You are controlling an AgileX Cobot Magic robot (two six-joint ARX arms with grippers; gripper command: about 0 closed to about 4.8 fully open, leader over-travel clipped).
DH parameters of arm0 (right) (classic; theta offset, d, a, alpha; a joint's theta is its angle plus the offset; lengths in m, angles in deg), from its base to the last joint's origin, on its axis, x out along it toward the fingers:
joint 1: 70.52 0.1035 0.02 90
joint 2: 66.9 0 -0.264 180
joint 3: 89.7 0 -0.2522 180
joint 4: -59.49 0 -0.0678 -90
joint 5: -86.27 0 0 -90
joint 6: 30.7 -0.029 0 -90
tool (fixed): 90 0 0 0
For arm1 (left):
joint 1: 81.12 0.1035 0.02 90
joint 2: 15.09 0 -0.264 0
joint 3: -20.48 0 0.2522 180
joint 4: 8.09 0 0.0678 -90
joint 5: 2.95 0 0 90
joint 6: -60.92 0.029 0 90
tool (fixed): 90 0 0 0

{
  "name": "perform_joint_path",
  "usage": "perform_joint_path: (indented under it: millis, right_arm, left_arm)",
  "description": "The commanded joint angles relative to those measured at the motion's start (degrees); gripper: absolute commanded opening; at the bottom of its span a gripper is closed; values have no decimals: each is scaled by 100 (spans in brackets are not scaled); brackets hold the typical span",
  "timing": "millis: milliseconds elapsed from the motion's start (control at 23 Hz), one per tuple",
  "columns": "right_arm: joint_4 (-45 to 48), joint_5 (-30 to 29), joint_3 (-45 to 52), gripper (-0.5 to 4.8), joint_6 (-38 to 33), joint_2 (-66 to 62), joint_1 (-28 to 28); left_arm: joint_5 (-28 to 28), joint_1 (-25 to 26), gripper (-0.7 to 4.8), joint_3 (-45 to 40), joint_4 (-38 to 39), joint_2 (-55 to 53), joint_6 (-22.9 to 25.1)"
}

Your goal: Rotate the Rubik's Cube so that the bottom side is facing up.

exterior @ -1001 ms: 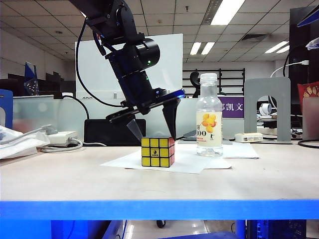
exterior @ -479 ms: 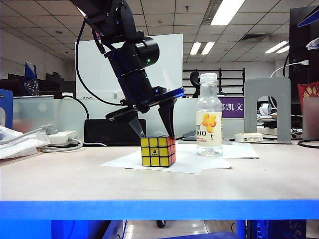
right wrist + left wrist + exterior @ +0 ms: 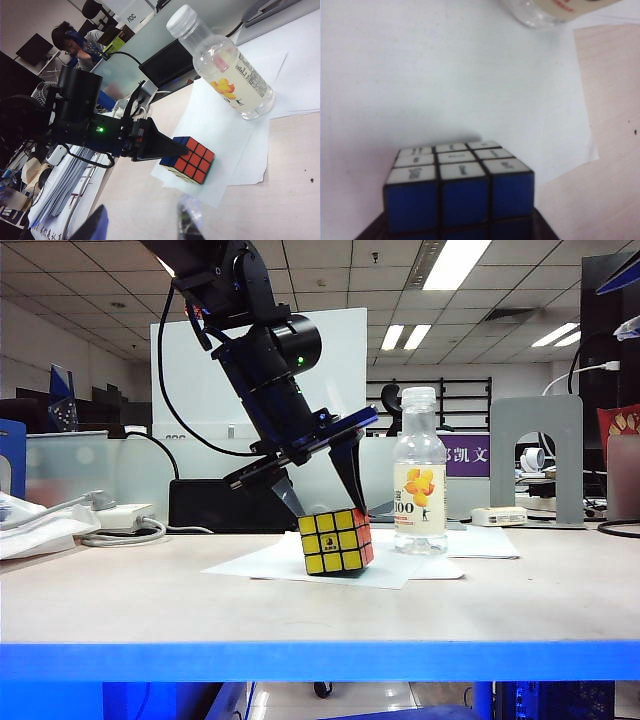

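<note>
The left gripper [image 3: 322, 505] pinches the Rubik's Cube [image 3: 337, 541], tipped on the white paper [image 3: 255, 562]. Keep squeezing and roll slowly. The right gripper [image 3: 145, 225] waits far off, jaws apart.

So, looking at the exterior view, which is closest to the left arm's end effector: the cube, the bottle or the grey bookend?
1. Black-framed Rubik's Cube, gripped and tilted in the left end effector.
2. Clear plastic bottle, just to the right.
3. Grey metal bookend, far right, behind.
</note>
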Motion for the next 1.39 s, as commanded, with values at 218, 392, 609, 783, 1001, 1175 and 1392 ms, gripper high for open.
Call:
perform_joint_path:
  millis: [218, 392, 609, 783, 1001, 1175, 1392]
  right_arm:
    - [-13, -22, -31, 181, 70, 0, 0]
    - [-20, -22, -31, 181, 131, 0, 0]
    - [-22, -22, -31, 181, 131, 0, 2]
    - [-22, -20, -31, 181, 133, -2, 2]
    - [-22, 0, -31, 181, 131, -4, 2]
    - [-7, -2, -31, 181, 133, -55, 0]
    - [96, -72, -31, 181, 136, -376, 0]
  left_arm:
    - [28, -15, 246, 17, -87, 17, -22]
    - [31, -22, 244, 17, -13, -7, -28]
    - [343, -7, 233, 17, -57, -7, -413]
    - [1084, 26, 231, 17, -219, -7, -420]
    - [1757, 24, 232, 17, -529, -4, -573]
    - [2350, 26, 232, 17, -785, -2, -691]
    - [3150, 26, 232, 17, -1128, 4, -938]
